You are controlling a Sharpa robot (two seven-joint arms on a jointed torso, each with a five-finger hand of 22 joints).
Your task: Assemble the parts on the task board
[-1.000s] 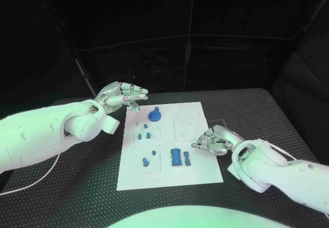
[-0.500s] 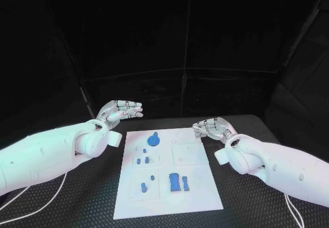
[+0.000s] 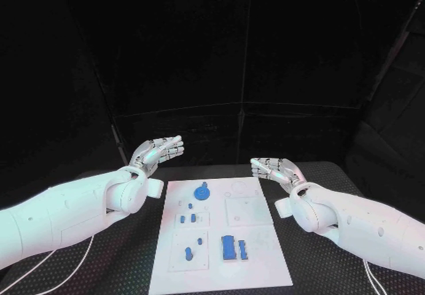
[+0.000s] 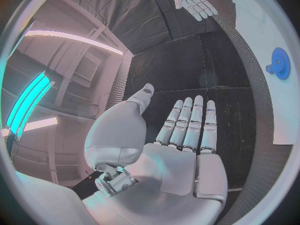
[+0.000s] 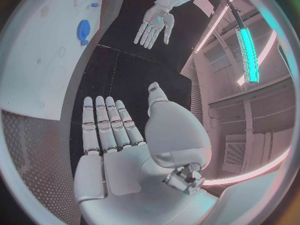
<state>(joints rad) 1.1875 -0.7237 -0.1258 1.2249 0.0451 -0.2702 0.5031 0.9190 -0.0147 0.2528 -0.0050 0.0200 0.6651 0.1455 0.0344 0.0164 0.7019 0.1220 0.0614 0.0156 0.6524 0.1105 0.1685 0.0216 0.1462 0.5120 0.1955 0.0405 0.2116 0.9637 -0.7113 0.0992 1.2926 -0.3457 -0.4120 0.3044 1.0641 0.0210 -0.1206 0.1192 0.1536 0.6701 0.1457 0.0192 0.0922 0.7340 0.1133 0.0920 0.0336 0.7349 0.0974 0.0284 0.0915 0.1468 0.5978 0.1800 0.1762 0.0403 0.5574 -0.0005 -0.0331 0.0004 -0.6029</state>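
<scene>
Task board [image 3: 257,246] smooth matt white plate; table [image 3: 332,184] black, rough textured; parts [image 3: 232,248] blue plastic-looking.

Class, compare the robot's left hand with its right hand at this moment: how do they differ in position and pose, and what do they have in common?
1. The left robot hand is raised beyond the task board's far left corner; the right robot hand sits lower, by the far right corner.
2. In the head view, the left robot hand shows tilted edge-on; the right robot hand mirrors it, tilted edge-on the other way round.

Shared: both are open, fingers straight, holding nothing, clear of the blue parts.
</scene>
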